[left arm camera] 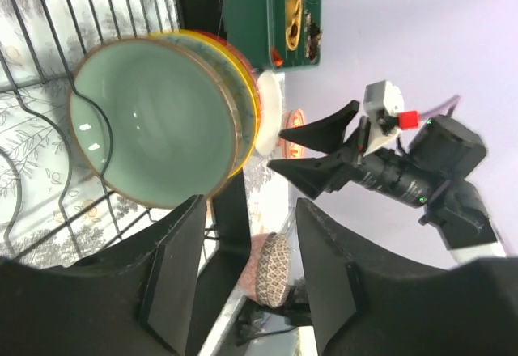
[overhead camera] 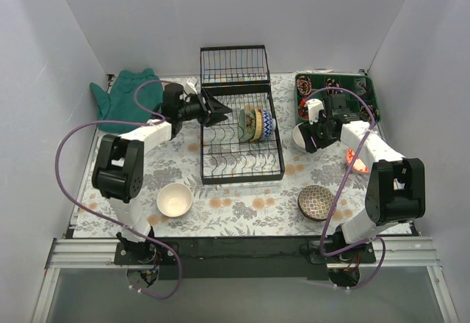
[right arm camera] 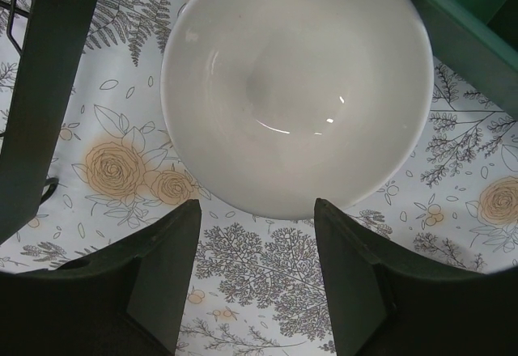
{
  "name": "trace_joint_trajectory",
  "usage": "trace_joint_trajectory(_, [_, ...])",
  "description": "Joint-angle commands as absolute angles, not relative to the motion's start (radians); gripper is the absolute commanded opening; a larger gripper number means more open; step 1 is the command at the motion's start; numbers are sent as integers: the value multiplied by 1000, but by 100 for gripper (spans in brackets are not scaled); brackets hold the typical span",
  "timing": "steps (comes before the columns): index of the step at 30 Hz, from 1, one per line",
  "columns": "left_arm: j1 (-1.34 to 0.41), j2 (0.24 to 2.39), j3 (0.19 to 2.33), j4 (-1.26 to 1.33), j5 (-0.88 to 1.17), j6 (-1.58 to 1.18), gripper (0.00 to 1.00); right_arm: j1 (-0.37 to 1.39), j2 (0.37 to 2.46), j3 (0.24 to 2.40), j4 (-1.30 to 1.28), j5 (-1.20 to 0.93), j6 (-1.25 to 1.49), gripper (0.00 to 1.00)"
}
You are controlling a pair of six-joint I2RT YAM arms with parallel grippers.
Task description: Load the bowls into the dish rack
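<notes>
The black wire dish rack (overhead camera: 242, 154) stands mid-table with several bowls on edge between its tines (overhead camera: 257, 123). In the left wrist view the nearest is a pale green bowl (left arm camera: 154, 121), with a yellow-rimmed one (left arm camera: 243, 81) behind it. My left gripper (overhead camera: 220, 110) (left arm camera: 249, 206) is open just short of the green bowl and holds nothing. My right gripper (overhead camera: 308, 136) (right arm camera: 257, 210) hangs open over the near rim of a white bowl (overhead camera: 299, 136) (right arm camera: 295, 81) on the mat, apart from it. Loose bowls: white (overhead camera: 175, 200), dark patterned (overhead camera: 316, 202) (left arm camera: 275, 269), red-orange (overhead camera: 358, 160).
A green compartment tray (overhead camera: 338, 92) (right arm camera: 477, 24) sits at the back right, close to the white bowl. A teal cloth (overhead camera: 128, 99) lies at the back left. The rack's hinged grid panel (overhead camera: 233, 62) stands up at the rear. White walls close in three sides.
</notes>
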State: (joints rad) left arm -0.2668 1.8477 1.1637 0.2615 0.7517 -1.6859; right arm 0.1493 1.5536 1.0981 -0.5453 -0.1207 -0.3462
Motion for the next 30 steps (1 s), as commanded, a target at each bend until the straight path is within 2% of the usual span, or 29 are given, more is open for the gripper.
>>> trace_joint_trajectory(1, [-186, 1623, 1215, -136, 775, -1270, 48, 152, 1491, 1091, -535, -115, -364, 67])
trace_joint_trajectory(2, [-183, 1606, 1277, -226, 775, -1133, 48, 152, 1486, 1086, -535, -117, -364, 67])
trace_joint_trajectory(3, [-183, 1586, 1305, -424, 766, -891, 47, 153, 1477, 1082, -534, -120, -362, 67])
trace_joint_trajectory(6, [-183, 1496, 1353, -756, 713, -546, 47, 152, 1465, 1072, -526, -123, -362, 67])
trace_joint_trajectory(7, [-183, 1470, 1350, -823, 686, -343, 48, 153, 1463, 1071, -522, -123, -362, 67])
trace_joint_trajectory(10, [-198, 1346, 1244, -1012, 550, -96, 49, 153, 1457, 1066, -511, -123, -373, 67])
trace_joint_trajectory(14, [-222, 1212, 1086, -1134, 424, 46, 48, 152, 1460, 1058, -496, -127, -377, 67])
trace_joint_trajectory(19, [-285, 1008, 912, -1218, 397, 201, 47, 152, 1459, 1045, -488, -141, -376, 67])
trace_joint_trajectory(26, [-313, 936, 810, -1262, 388, 270, 46, 152, 1451, 1042, -486, -152, -374, 67])
trace_joint_trajectory(30, [-324, 930, 735, -1211, 315, 282, 45, 152, 1439, 1035, -486, -150, -371, 67])
